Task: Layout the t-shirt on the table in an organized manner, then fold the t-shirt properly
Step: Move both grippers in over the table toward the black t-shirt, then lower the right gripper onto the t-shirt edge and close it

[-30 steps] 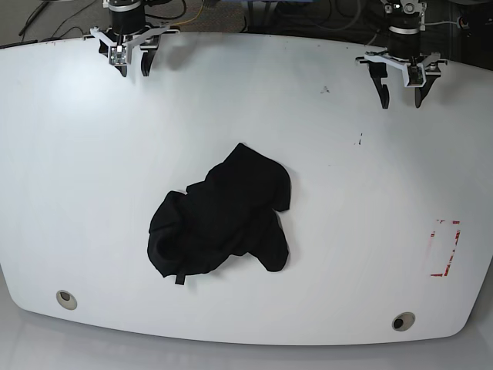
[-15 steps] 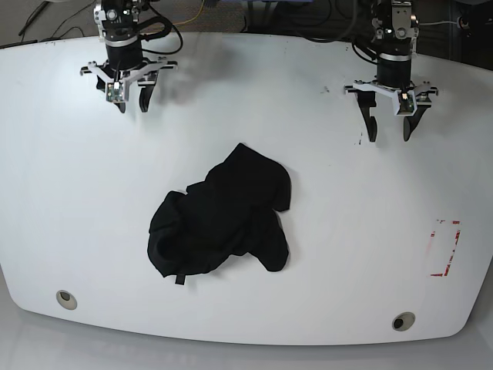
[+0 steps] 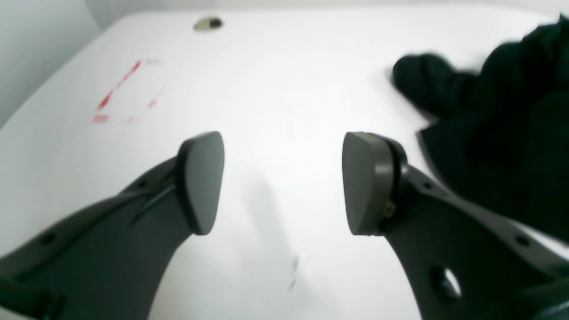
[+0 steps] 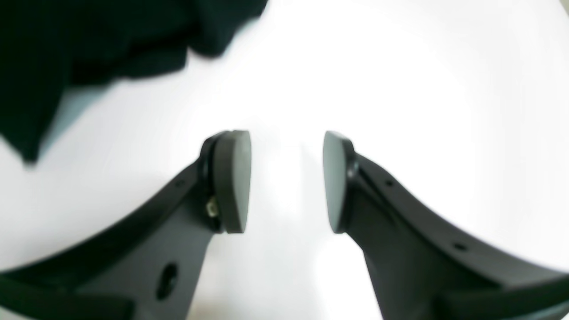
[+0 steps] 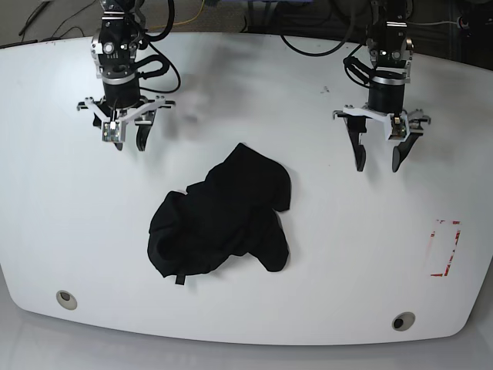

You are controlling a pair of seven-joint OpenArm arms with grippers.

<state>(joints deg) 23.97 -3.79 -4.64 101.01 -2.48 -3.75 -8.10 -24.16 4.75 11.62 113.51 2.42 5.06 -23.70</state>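
Observation:
The black t-shirt lies crumpled in a heap at the middle of the white table. My left gripper hangs open over bare table, up and to the right of the heap. In the left wrist view the gripper has nothing between its pads, and the t-shirt is off to its right. My right gripper stands open beyond the heap's upper left. The right wrist view shows that gripper empty, with the t-shirt at the top left.
A red rectangular outline marks the table near its right edge and also shows in the left wrist view as a red outline. Two round holes sit near the front edge. Cables lie behind the table's far edge.
Both arms have come forward from the table's far edge toward the t-shirt. Their jaws stand as wide as before. The t-shirt has not moved.

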